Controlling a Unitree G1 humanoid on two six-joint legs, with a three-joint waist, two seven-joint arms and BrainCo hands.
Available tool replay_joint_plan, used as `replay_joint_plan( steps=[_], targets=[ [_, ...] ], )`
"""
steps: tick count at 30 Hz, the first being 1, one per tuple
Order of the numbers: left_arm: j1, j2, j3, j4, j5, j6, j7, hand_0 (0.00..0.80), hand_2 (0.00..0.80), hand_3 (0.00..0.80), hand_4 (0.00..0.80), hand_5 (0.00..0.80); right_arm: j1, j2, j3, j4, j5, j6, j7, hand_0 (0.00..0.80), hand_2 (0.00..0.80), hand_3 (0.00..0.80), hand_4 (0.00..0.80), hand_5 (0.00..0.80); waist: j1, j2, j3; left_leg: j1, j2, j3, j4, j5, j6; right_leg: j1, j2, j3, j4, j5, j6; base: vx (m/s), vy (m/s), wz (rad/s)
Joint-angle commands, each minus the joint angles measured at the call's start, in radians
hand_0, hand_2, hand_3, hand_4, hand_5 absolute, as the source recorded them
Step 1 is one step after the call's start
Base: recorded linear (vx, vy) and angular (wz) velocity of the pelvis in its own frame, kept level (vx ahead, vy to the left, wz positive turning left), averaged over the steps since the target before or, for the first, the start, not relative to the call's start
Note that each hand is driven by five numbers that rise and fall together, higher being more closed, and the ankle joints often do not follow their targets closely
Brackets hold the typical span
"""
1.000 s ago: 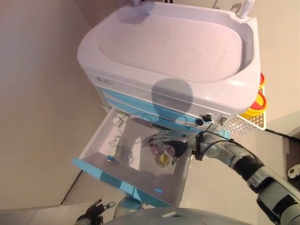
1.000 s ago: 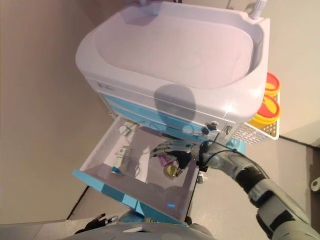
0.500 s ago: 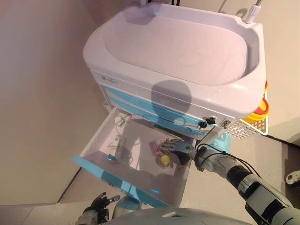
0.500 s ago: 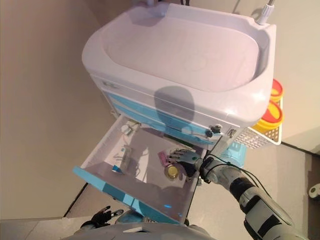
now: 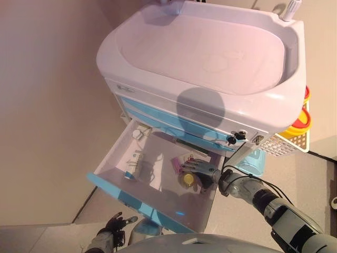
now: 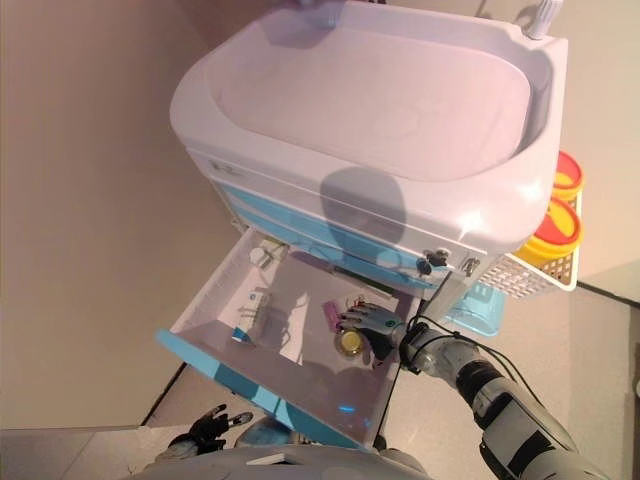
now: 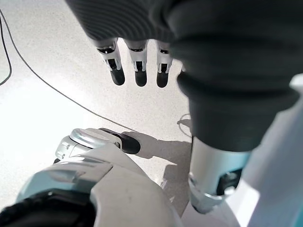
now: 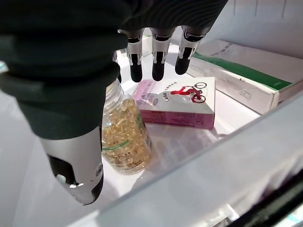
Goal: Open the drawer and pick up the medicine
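Observation:
A lower drawer of the cart stands pulled open, with a light blue front. Inside lie a clear bottle of yellow capsules [image 8: 124, 142], also seen in the left eye view [image 5: 187, 179], and a pink medicine box [image 8: 180, 101] beside it [image 5: 175, 164]. My right hand [image 5: 203, 172] is inside the drawer at its right side, open. Its fingers [image 8: 154, 54] reach over the bottle toward the pink box, and its thumb [image 8: 78, 165] stands beside the bottle. My left hand [image 5: 112, 232] hangs open low by the floor, holding nothing.
A white box with a green stripe [image 8: 246, 75] lies at the drawer's back. Small packets [image 5: 138, 167] lie in the drawer's left part. The white cart top [image 5: 205, 47] overhangs the drawer. A wire basket with yellow tubs [image 5: 300, 121] hangs on the cart's right side.
My right hand has drawn back from over the pink box to the bottle at the drawer's right side. The camera has shifted a little. The left hand shows slightly more.

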Motion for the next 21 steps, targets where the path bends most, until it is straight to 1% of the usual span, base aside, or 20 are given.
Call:
replay_joint_plan(
  steps=[1, 6, 12, 21],
  targets=[
    [-0.034, -0.023, -0.05, 0.019, -0.002, -0.009, 0.004, 0.0, 0.0, 0.0, 0.0, 0.0, 0.001, 0.017, 0.0, -0.033, 0.013, -0.03, -0.043, 0.0, 0.0, 0.0, 0.0, 0.0, 0.032, -0.024, 0.002, -0.013, -0.047, 0.01, 0.012, -0.091, 0.018, -0.051, -0.064, 0.033, 0.025, 0.046, 0.058, 0.0, 0.0, 0.0],
    [-0.033, -0.026, -0.055, 0.018, -0.003, -0.013, 0.001, 0.0, 0.0, 0.0, 0.0, 0.0, 0.006, 0.019, -0.001, -0.032, 0.016, -0.045, -0.068, 0.0, 0.0, 0.0, 0.0, 0.0, 0.032, -0.02, 0.004, -0.014, -0.05, 0.005, 0.011, -0.089, 0.018, -0.051, -0.064, 0.031, 0.024, 0.046, 0.057, 0.0, 0.0, 0.0],
    [-0.024, -0.027, -0.055, 0.017, 0.002, -0.014, 0.0, 0.0, 0.0, 0.0, 0.0, 0.0, 0.013, 0.024, -0.002, -0.039, 0.02, -0.047, -0.104, 0.0, 0.0, 0.0, 0.0, 0.0, 0.036, -0.015, 0.004, -0.015, -0.054, -0.001, 0.012, -0.088, 0.018, -0.051, -0.066, 0.026, 0.027, 0.046, 0.058, 0.0, 0.0, 0.0],
    [-0.013, -0.031, -0.06, 0.023, 0.006, -0.017, -0.001, 0.0, 0.0, 0.0, 0.0, 0.0, 0.022, 0.038, -0.001, -0.029, 0.023, -0.03, -0.124, 0.0, 0.0, 0.0, 0.0, 0.0, 0.044, -0.012, -0.001, -0.012, -0.058, -0.011, 0.014, -0.088, 0.02, -0.045, -0.069, 0.019, 0.029, 0.045, 0.058, 0.002, 0.001, 0.0]
  ],
)
